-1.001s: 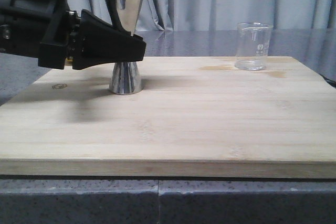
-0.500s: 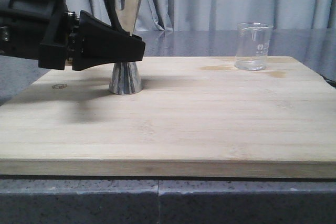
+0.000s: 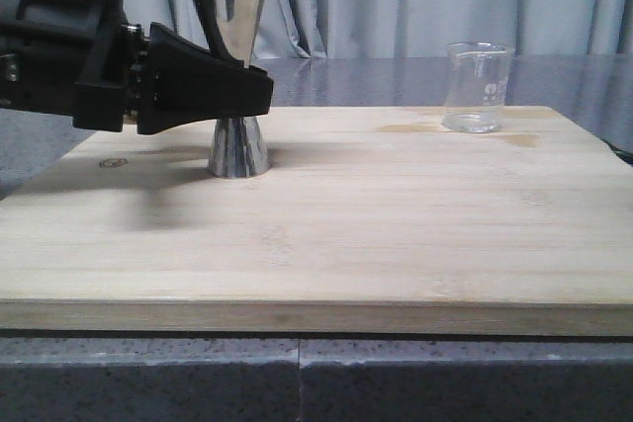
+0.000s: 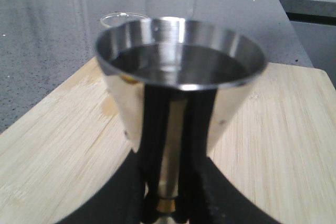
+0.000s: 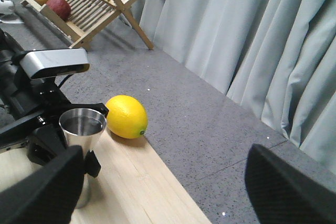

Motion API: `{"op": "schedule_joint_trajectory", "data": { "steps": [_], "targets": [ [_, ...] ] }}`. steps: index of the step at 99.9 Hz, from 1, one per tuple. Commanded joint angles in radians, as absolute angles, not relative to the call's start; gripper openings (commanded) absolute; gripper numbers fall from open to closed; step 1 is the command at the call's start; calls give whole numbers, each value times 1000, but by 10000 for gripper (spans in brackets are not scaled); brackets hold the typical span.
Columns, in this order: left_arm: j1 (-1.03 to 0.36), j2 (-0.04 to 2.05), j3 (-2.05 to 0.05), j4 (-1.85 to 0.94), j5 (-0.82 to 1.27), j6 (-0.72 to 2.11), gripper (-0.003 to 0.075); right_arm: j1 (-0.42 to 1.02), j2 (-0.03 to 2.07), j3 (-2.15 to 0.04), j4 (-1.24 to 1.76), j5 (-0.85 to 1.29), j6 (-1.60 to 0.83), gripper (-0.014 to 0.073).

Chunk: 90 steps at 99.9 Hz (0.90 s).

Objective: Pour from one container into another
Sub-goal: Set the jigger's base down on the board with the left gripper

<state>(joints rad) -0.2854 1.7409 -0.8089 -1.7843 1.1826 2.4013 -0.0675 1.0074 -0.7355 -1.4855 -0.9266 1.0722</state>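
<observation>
Lemon (image 5: 126, 116) shows only in right wrist view; left claw (image 3: 259, 92) clamps jigger (image 3: 233, 32).

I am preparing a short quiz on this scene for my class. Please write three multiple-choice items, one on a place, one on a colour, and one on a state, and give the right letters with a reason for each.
1. Where does the small clear glass beaker stand?
A. on the far right part of the pale wooden board
B. inside the rack
C. on the grey counter

2. What colour is the oval fruit beside the board?
A. green
B. yellow
C. purple

3. What are the left gripper's black fingers doing?
A. holding the beaker
B. hanging over a bare board
C. set around the waist of the tall shiny steel hourglass jigger

Answers: 1 A, the front view shows it there. 2 B, the right wrist view shows a lemon. 3 C, the left wrist view shows a finger on each side of the waist.
</observation>
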Motion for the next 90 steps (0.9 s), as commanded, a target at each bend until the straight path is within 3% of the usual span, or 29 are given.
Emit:
{"op": "schedule_joint_trajectory", "data": {
  "steps": [1,90],
  "targets": [
    [-289,1723,-823,-1809,1268,2403,-18,-75,993,-758,-1437,-932,1068,542],
    [-289,1723,-823,-1817,1268,2427,-18,-75,993,-758,-1441,-922,1068,542]
  ]
}}
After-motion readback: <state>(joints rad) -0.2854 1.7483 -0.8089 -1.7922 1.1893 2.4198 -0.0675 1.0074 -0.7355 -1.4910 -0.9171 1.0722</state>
